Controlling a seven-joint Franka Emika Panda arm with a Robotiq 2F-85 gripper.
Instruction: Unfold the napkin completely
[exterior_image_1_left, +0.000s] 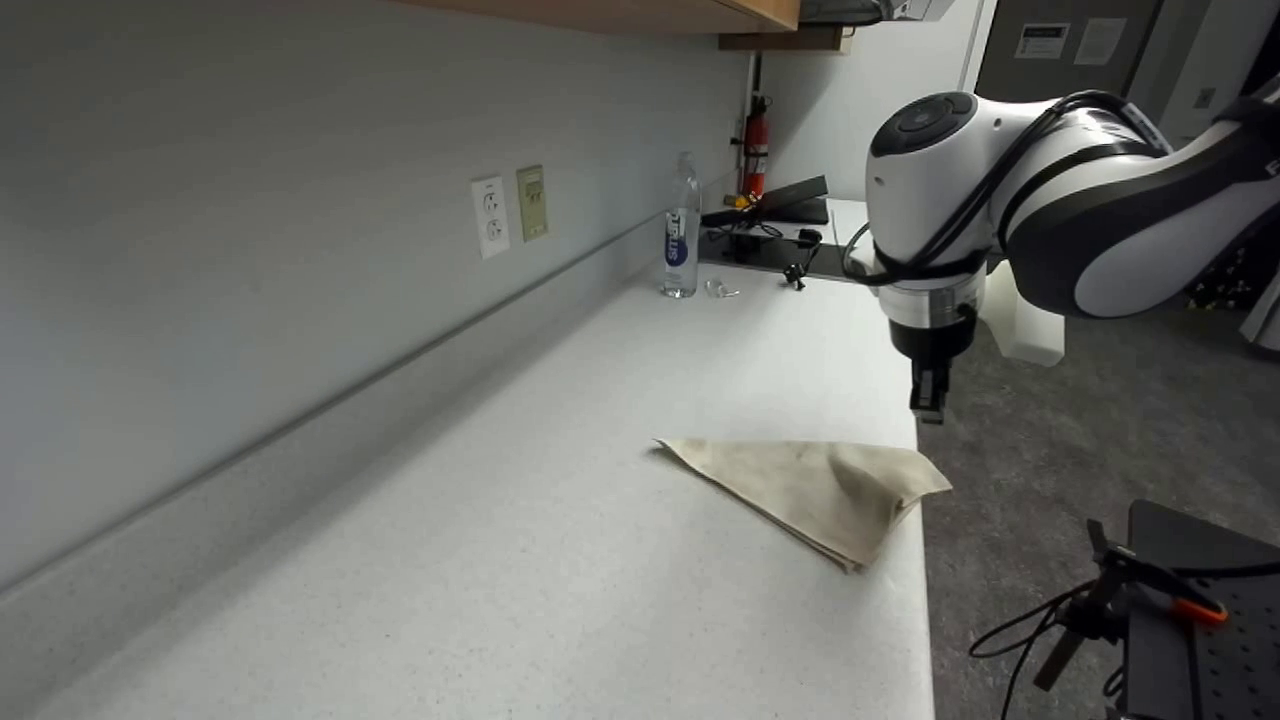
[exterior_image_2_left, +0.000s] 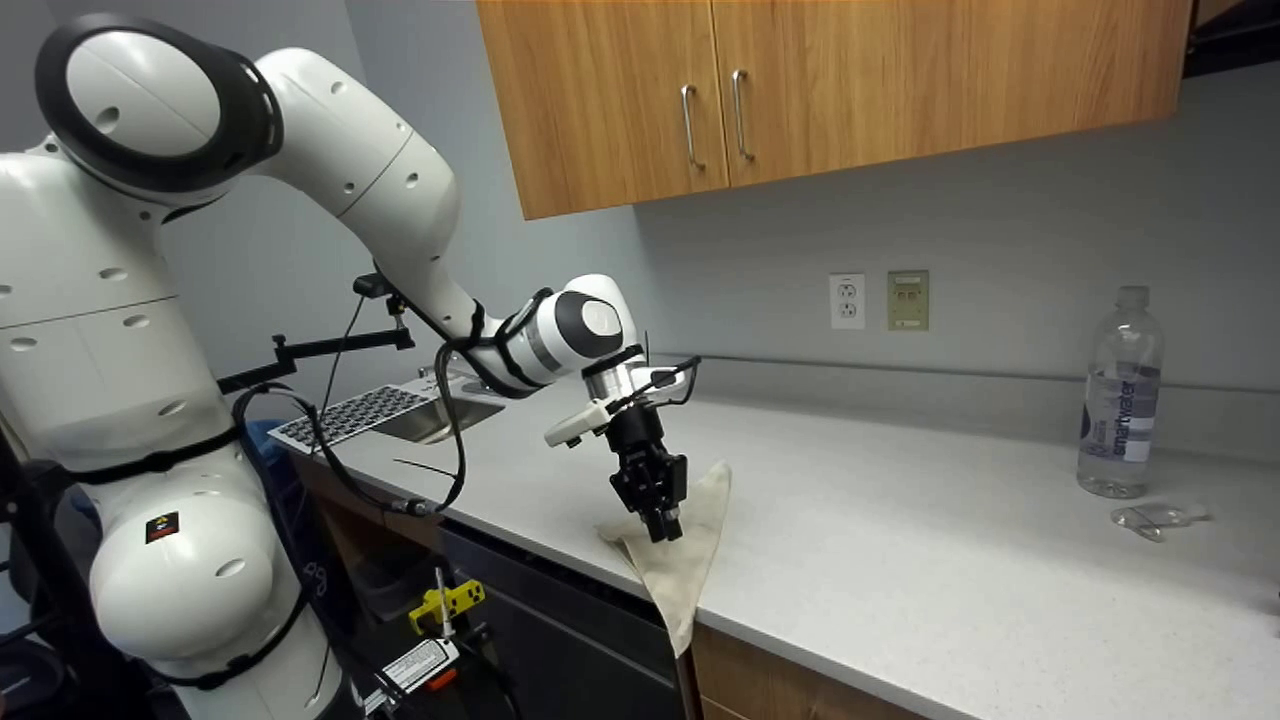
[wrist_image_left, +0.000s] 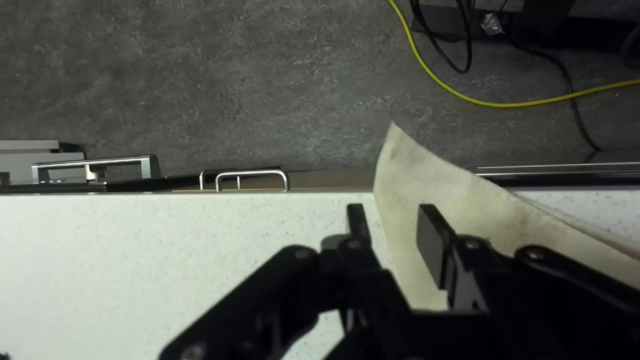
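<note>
Basically pre-grasp, I'd say: nothing gripped, unfolding not done. Left to right in an exterior view: water bottle (exterior_image_1_left: 681, 240) at the back of the bench (exterior_image_1_left: 500, 560), well apart from the work. Then the napkin (exterior_image_1_left: 808, 490), lying at the bench's front edge, roughly triangular, one corner out past that edge; stacked layers show along its near side, so it reads as folded. Then the hand (exterior_image_1_left: 928, 415), above bench height, apart from the napkin. In the wrist view its fingers (wrist_image_left: 431, 242) stand parted by a modest gap, nothing pinched, seen straddling the napkin's side edge. Next move needs a descent and a pinch on the top layer only, then lift, carry across the fold, lay flat. Which corner is free, can't tell from here. Risk: catching both layers drags the lot.
</note>
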